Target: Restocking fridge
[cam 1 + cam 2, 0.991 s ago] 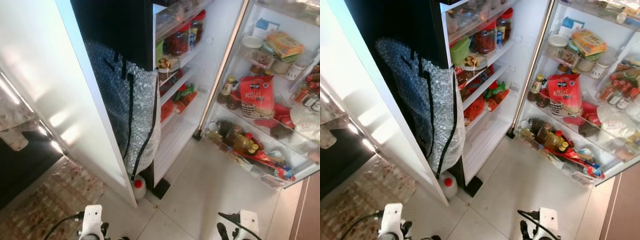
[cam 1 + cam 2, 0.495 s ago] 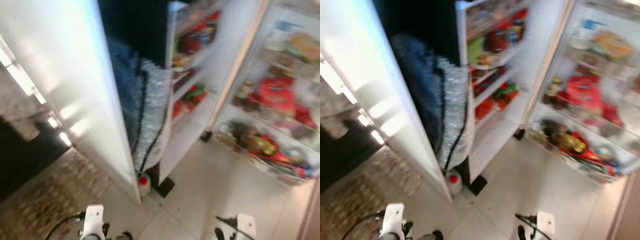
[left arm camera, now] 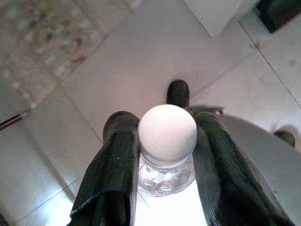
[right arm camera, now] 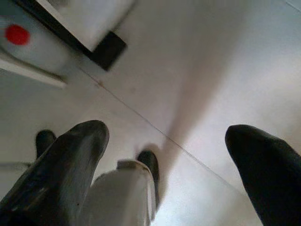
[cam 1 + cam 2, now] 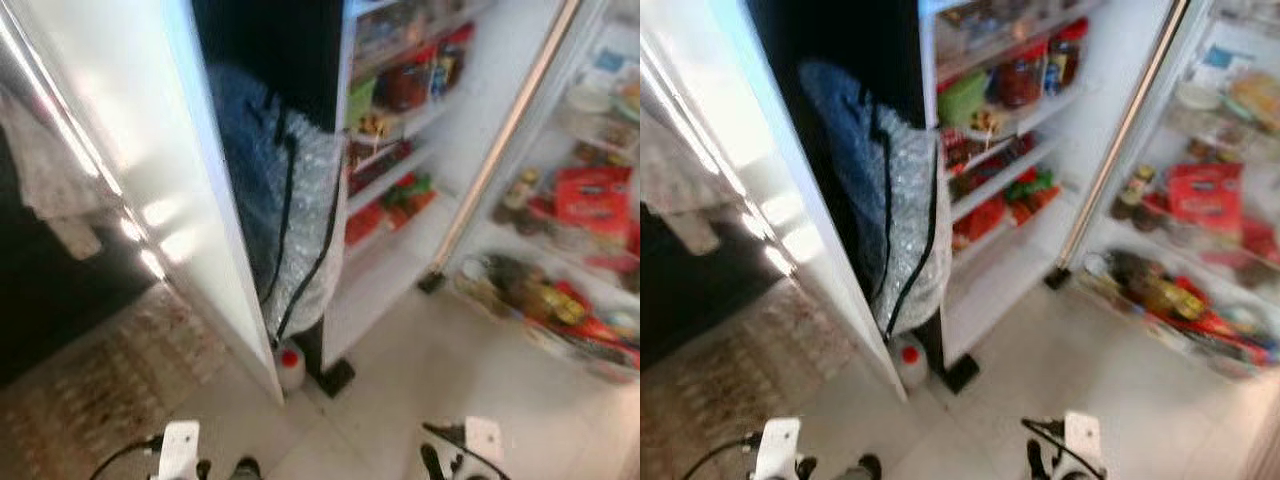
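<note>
My left gripper point(image 3: 164, 123) hangs low over the tiled floor, shut on a clear bottle point(image 3: 165, 176) with a white cap point(image 3: 167, 133); a black finger presses each side of its neck. My right gripper point(image 4: 171, 136) is open above the floor, with nothing between its fingers. Ahead stands the open fridge point(image 5: 400, 150), its inner shelves stocked with jars, a green tub and red packets. The right-hand fridge door point(image 5: 570, 240) is swung wide, its racks full of bottles, sauces and a red bag point(image 5: 592, 198).
A silvery bubble-wrap bag point(image 5: 295, 215) with black straps hangs at the fridge's left side beside a white panel point(image 5: 120, 150). A white jug with a red cap point(image 5: 290, 365) stands on the floor under it. A patterned rug point(image 5: 90, 390) lies to the left, bare tiles point(image 5: 440, 370) before the fridge.
The whole picture has shifted right and is blurred, so the camera has moved. Both arms stay low at the bottom edge.
</note>
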Controlling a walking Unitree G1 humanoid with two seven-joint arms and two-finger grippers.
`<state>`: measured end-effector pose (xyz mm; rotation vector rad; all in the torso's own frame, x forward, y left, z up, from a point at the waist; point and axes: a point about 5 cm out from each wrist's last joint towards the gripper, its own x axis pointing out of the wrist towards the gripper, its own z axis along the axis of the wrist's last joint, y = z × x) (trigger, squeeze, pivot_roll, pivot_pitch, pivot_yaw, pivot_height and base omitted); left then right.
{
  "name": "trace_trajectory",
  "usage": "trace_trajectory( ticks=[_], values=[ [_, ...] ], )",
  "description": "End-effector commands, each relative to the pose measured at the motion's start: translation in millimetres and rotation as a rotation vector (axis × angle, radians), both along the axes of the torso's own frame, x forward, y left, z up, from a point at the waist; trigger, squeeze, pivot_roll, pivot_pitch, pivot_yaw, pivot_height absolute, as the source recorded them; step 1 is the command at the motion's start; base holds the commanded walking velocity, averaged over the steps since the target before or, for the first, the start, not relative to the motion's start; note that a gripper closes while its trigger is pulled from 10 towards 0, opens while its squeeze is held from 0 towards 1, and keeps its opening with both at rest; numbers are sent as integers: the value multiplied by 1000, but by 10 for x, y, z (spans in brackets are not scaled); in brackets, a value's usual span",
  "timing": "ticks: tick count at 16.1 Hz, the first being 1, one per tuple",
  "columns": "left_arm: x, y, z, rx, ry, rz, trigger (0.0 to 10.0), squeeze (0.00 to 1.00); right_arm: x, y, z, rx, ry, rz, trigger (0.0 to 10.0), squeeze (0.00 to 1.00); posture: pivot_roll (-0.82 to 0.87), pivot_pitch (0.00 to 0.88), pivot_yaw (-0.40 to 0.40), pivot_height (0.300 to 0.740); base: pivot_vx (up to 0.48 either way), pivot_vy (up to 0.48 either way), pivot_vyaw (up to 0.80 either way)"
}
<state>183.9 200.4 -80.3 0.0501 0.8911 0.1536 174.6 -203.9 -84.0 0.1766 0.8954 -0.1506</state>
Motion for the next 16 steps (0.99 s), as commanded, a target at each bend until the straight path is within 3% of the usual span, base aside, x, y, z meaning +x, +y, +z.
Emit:
trace_trajectory(
  ticks=[1, 4, 9, 10, 16],
  values=[
    [-50, -42, -34, -5, 24, -15, 10000, 0, -115, -52, -42, 0, 27, -35, 10000, 0, -90, 148, -6, 740, 0, -300, 0],
    [-34, -94, -30, -6, 14, -17, 10000, 0, -105, -58, -36, -20, 28, 12, 10000, 0, -94, 148, -7, 740, 0, -306, 0],
    [-26, -102, -28, -8, 9, -11, 10000, 0, -83, -41, -26, -2, 12, 21, 10000, 0, -90, 142, -12, 740, 0, -305, 795],
    [-28, -103, -28, -8, 10, -10, 10000, 0, -87, -40, -28, 19, 8, -15, 10000, 0, -90, 139, -12, 740, 0, -307, 0],
    [-34, -109, -32, -11, 11, -11, 10000, 0, -65, -26, -20, -7, 7, 34, 10000, 0, -82, 117, -9, 740, 0, -306, 180]
  ],
)
